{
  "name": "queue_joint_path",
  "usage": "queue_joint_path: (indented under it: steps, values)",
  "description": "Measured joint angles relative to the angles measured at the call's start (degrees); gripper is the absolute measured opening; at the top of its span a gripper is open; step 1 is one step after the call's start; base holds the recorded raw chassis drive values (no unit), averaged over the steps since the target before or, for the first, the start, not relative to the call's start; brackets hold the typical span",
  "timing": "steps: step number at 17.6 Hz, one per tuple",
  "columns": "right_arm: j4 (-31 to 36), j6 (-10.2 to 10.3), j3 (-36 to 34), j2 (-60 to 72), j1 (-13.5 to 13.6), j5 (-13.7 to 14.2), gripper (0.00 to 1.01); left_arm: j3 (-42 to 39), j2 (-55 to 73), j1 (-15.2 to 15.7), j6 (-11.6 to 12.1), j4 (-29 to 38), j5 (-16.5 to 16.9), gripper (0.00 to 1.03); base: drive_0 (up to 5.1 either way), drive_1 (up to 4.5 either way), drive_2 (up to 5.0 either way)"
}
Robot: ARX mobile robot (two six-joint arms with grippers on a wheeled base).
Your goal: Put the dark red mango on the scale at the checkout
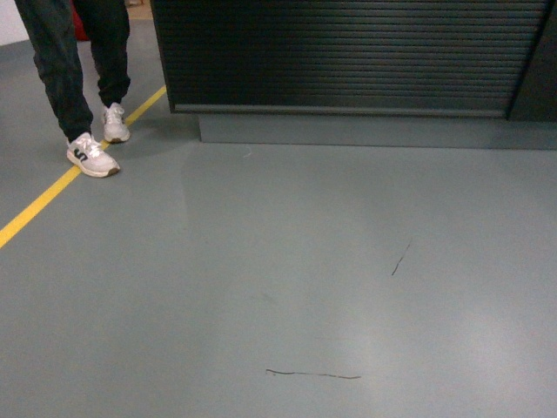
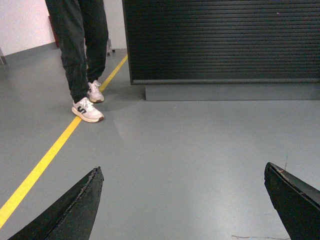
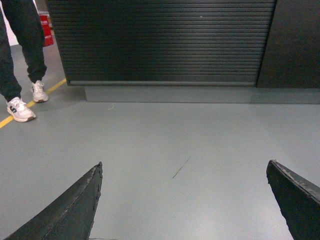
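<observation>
The checkout shows only its slatted black front, ahead across the grey floor; it also fills the top of the left wrist view and the right wrist view. Its top is out of view. The dark red mango and the scale are out of view. My left gripper is open, with nothing between its black fingertips, hanging above bare floor. My right gripper is open too and holds nothing. Neither gripper shows in the head view.
A person in dark trousers and white sneakers stands at the left by the checkout's corner, on a yellow floor line. A grey plinth runs under the counter. A darker panel adjoins the slats on the right.
</observation>
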Motion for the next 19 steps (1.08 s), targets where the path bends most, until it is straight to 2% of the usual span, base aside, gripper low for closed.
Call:
queue_joint_path:
  steps: [19]
  values:
    - [0.0,0.0,0.0,0.0,0.0,0.0,0.98,0.0,0.0,0.0,0.0,-0.1,0.0,0.98,-0.1,2.63,-2.7]
